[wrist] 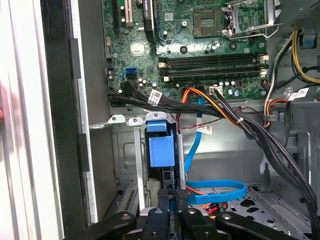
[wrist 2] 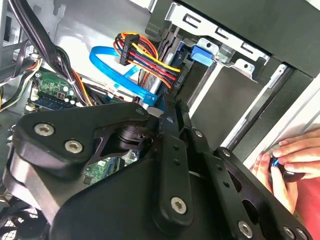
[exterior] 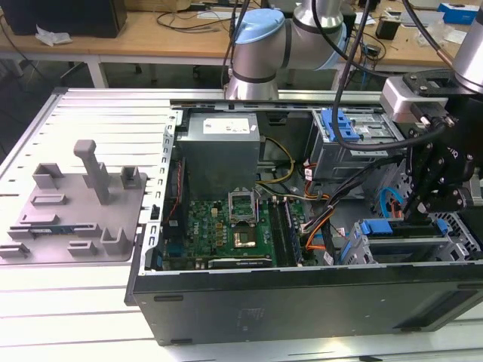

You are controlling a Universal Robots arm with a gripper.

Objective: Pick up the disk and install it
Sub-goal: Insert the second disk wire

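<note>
The claw (exterior: 413, 215) hangs low over the drive cage (exterior: 453, 237) at the front corner of the open computer case (exterior: 302, 302). In the first wrist view its fingers (wrist: 158, 218) stand close together on either side of a thin slab. They look clamped on the near edge of the disk (wrist: 161, 150), though the contact itself is partly hidden.

The disk lies straight ahead of the claw, standing on edge in a slot of the cage. Its long axis runs directly away from the fingertips and its blue frame is at the far end. In the exterior view the same blue frame (exterior: 400, 226) shows just under the fingertips, level with the cage top. So I judge that the fit turns on keeping that long axis in line with the slot walls on either side of the claw.

Beyond the disk is the mainboard (wrist: 210, 55). A blue ribbon cable (wrist: 220, 190) and a bundle of black wires (wrist: 250, 130) pass to one side of the claw. A person's hands hold a small dark object beyond the case edge.

Small white tags hang on the wires and a white sticker sits on the grey power box (exterior: 223, 143), but none of the writing is legible.
</note>
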